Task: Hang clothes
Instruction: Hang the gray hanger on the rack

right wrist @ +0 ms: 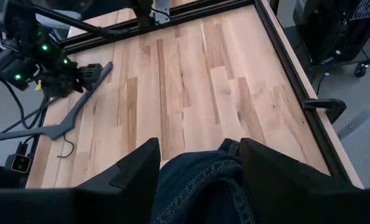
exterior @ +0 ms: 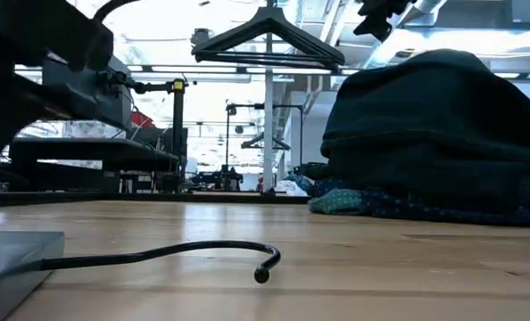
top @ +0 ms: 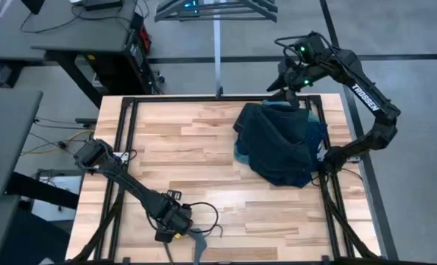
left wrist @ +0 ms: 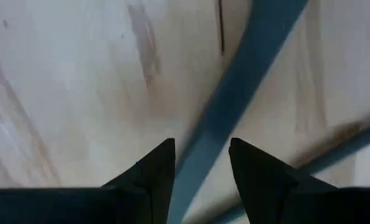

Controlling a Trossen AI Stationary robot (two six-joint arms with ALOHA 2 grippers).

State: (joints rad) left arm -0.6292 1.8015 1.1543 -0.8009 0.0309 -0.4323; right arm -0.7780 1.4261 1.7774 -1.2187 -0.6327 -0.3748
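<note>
Both pincers parted: right pincer [right wrist: 197, 163] above jeans [top: 281, 143] heap, axis unclear; left pincer [left wrist: 200, 169] released.

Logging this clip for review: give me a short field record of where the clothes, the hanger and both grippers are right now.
clothes: pile on the table's right side, dark jeans on top, teal and dotted navy fabric showing at the bottom edge
hanger: grey, flat on the table at the near left edge
left gripper: low at the hanger, fingers open either side of its arm
right gripper: at the pile's far edge, open, jeans below its fingers
rack: hangers behind the table
</note>
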